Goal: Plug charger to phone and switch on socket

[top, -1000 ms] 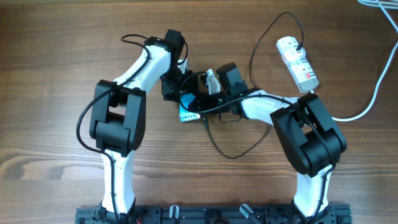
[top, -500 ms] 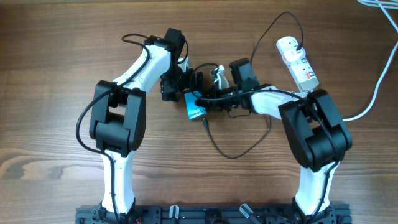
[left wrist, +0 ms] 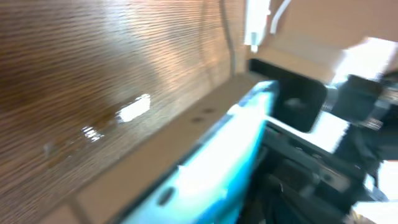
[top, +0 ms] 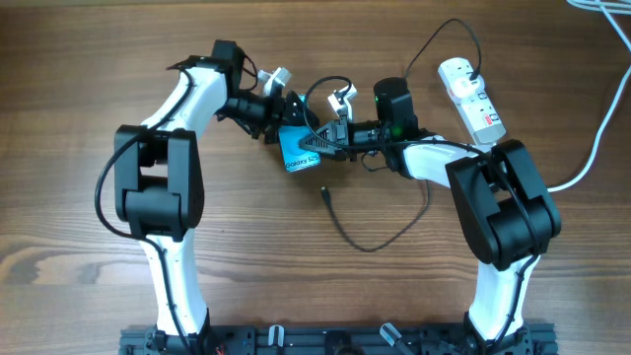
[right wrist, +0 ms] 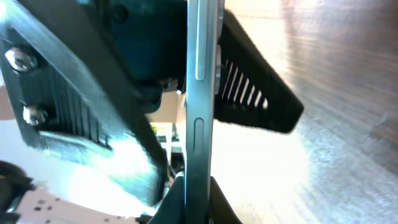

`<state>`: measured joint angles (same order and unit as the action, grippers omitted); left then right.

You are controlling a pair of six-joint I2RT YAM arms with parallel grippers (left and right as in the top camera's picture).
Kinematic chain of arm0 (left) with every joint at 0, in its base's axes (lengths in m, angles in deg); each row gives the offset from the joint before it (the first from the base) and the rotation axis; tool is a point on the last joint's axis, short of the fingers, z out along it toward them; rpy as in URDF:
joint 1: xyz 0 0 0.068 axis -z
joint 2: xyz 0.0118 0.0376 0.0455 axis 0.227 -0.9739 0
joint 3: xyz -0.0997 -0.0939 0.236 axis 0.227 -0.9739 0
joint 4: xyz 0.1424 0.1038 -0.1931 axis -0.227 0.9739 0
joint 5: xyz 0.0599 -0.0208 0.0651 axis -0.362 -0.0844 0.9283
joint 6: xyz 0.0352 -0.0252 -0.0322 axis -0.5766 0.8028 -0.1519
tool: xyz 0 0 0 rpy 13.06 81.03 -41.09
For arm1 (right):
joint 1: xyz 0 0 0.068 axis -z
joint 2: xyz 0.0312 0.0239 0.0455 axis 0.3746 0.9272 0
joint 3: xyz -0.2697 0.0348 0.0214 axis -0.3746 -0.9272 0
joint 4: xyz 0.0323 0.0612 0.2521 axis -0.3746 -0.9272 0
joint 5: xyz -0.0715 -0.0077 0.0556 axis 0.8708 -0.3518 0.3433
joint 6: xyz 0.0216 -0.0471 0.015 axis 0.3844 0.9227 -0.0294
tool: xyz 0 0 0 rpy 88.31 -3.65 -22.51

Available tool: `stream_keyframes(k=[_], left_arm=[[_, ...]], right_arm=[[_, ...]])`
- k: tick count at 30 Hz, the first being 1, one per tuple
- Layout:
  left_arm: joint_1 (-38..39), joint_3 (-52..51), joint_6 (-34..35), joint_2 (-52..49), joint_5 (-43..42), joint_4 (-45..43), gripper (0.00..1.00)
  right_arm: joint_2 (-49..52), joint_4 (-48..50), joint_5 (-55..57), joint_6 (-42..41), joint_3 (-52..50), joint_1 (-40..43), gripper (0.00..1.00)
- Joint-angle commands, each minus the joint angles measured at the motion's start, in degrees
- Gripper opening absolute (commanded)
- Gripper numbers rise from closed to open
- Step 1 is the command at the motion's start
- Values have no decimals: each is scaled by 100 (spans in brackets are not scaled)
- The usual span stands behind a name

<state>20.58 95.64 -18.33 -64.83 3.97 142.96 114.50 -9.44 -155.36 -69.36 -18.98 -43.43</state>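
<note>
The phone (top: 299,153), cyan screen with a white "Galaxy" strip, is held above the table by my right gripper. My right gripper (top: 325,145) is shut on its lower edge; the right wrist view shows the phone edge-on (right wrist: 199,93) between my fingers (right wrist: 199,202). My left gripper (top: 284,125) is closing around its far end, with its black fingers (right wrist: 249,93) still open. The left wrist view is blurred, with the cyan phone (left wrist: 217,155) at the jaws. The charger plug (top: 324,195) lies loose on the table below the phone. Its black cable loops to the socket (top: 471,97) at the back right.
The socket's thick white cord (top: 592,148) runs off the right edge. The charger cable's loop (top: 370,247) lies on the wood between the arm bases. The black rail (top: 335,340) runs along the front edge.
The left arm has swung its elbow to the left, and the phone has risen and turned. The right gripper has moved up with it. The plug stays on the table.
</note>
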Motion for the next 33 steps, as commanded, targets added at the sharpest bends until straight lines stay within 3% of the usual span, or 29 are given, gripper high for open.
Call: stream_keyframes(k=[1, 4, 6, 8, 15, 24, 33], left_arm=[[-227, -37, -1005, -7, -1392, 138, 64], [-289, -37, -1572, -7, -1786, 439, 52], [-286, -39, -1604, -7, -1823, 461, 35], [-289, -37, -1604, -7, -1871, 459, 26], [-286, -39, -2037, -7, -2430, 614, 29], [-299, -39, -2037, -7, -2573, 614, 41], [-326, -39, -2203, -4, -2846, 708, 41]], right_arm=[[63, 39, -232, -286, 76, -46, 4], [63, 39, -13, -400, 76, -46, 4], [63, 39, 92, -431, 76, -46, 4], [63, 37, 116, -431, 76, -46, 4], [63, 33, 181, -728, 74, -111, 4], [63, 133, 1110, -1008, 74, -306, 4], [63, 210, 988, -1008, 74, -210, 4]])
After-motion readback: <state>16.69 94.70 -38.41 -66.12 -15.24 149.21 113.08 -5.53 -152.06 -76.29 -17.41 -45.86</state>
